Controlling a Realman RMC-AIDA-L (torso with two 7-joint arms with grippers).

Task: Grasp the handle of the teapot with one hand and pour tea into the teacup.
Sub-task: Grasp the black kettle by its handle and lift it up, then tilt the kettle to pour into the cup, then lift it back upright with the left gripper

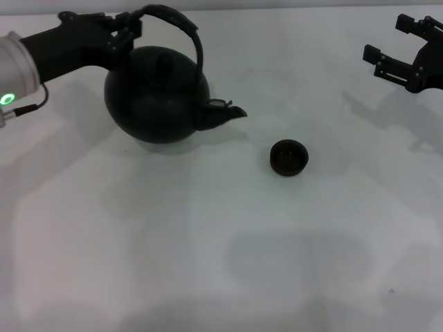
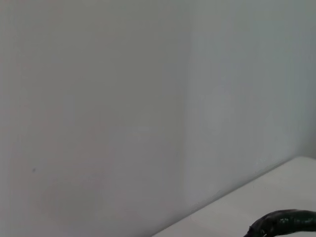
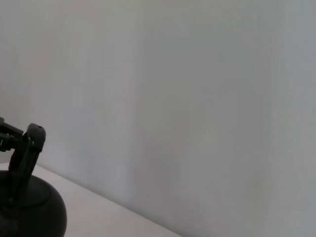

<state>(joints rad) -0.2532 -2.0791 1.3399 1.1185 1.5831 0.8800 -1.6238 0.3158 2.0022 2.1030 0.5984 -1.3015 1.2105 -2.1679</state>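
- The teapot [image 1: 156, 97] is the landmark: it hangs just above the white table [image 1: 221, 263], toward the robot's left and far side, upright or nearly so.
- The left gripper [image 1: 124, 29] is at the left end of the handle [image 1: 181, 28], just above the teapot's left shoulder; its jaws seem to pinch the handle there, though dark on dark hides the contact.
- In the left wrist view only a short curve of the handle [image 2: 286, 222] shows, so it does not settle the grasp.
- The right gripper [image 1: 405, 59] hangs well right of the teapot, jaws spread, idle.
- The teacup [image 1: 288, 157] stands right of the teapot and nearer the robot, just past the spout tip, mouth up.
- Step in hand, by my reading: grasp made, pour not begun.
- The next move calls for bringing the spout [image 1: 225, 113] over the teacup, then tipping.
- The spout points right, toward the teacup; the teapot's long axis runs left to right, handle arching along it.
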